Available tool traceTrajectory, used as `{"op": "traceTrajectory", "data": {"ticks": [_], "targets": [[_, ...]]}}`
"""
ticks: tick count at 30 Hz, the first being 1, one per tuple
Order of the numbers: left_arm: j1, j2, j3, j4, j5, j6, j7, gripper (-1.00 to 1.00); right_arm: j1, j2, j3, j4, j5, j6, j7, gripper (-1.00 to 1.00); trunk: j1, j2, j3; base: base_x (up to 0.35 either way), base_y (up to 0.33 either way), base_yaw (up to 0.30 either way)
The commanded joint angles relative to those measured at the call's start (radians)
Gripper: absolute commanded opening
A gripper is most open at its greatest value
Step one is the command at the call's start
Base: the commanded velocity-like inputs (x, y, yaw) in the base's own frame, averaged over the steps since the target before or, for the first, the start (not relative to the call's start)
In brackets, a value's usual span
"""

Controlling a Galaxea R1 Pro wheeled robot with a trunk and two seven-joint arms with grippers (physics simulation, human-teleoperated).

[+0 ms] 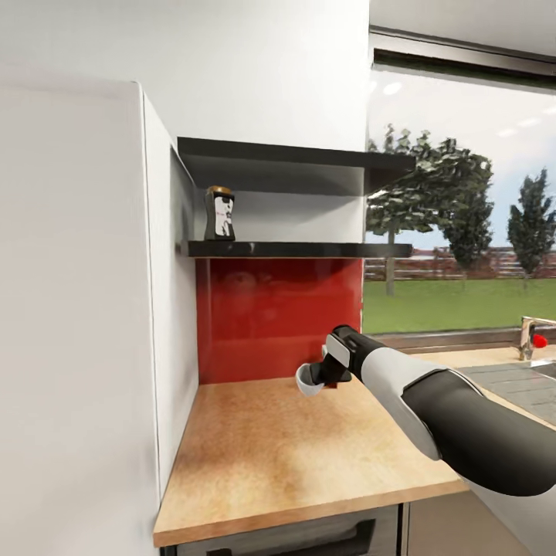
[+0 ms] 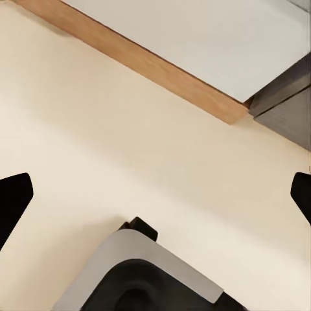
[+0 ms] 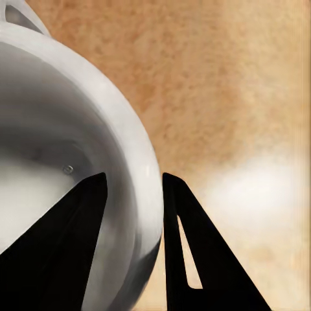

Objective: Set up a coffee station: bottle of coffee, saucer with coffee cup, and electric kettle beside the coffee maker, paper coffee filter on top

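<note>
The bottle of coffee [image 1: 220, 212], a small jar with a yellow lid and pale label, stands at the left end of the dark kitchen shelf [image 1: 301, 249]. Below it, my right gripper [image 1: 320, 376] hangs a little above the beige kitchen countertop [image 1: 270, 448], shut on the white coffee cup [image 1: 306, 380]. In the right wrist view the cup's rim [image 3: 146, 162] sits between the two black fingers, one inside the bowl and one outside, over the countertop [image 3: 246, 97]. My left gripper [image 2: 159, 188] is open over pale flooring, its fingertips far apart.
A tall white cabinet [image 1: 77, 309] walls off the counter's left side, and a red backsplash [image 1: 278, 316] stands behind it. A steel sink [image 1: 517, 378] with a faucet [image 1: 529, 336] lies to the right under a window. A second dark shelf [image 1: 293, 150] hangs above the jar.
</note>
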Motion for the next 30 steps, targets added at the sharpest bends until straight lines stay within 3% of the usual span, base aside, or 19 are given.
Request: {"op": "traceTrajectory", "data": {"ticks": [1, 11, 17, 26, 30], "targets": [[0.0, 0.0, 0.004, -0.001, 0.002, -0.001, -0.004, 1.0, -0.001, 0.001, 0.001, 0.002, -0.011, 0.001, -0.008, -1.0, -0.004, 0.007, 0.003, 0.0, 0.0, -0.251], [0.0, -0.002, -0.005, -0.001, 0.002, -0.002, -0.004, 1.0, -0.001, 0.001, 0.001, 0.002, -0.011, 0.0, -0.007, -1.0, -0.042, 0.077, 0.034, 0.0, 0.0, -0.292], [0.0, -0.002, -0.009, -0.001, 0.002, -0.002, -0.004, 1.0, -0.001, -0.012, 0.001, 0.001, -0.01, 0.0, -0.006, -1.0, -0.065, 0.119, 0.053, 0.0, 0.0, -0.3], [0.0, -0.003, -0.013, -0.001, 0.001, -0.003, -0.004, 1.0, 0.009, -0.039, 0.001, 0.001, -0.01, -0.001, -0.005, -1.0, -0.1, 0.182, 0.081, 0.0, 0.0, -0.3], [0.0, -0.004, -0.014, -0.001, 0.001, -0.003, -0.005, 1.0, 0.02, -0.062, 0.001, 0.001, -0.01, -0.003, 0.015, -1.0, -0.115, 0.21, 0.093, 0.0, 0.0, -0.3]]}}
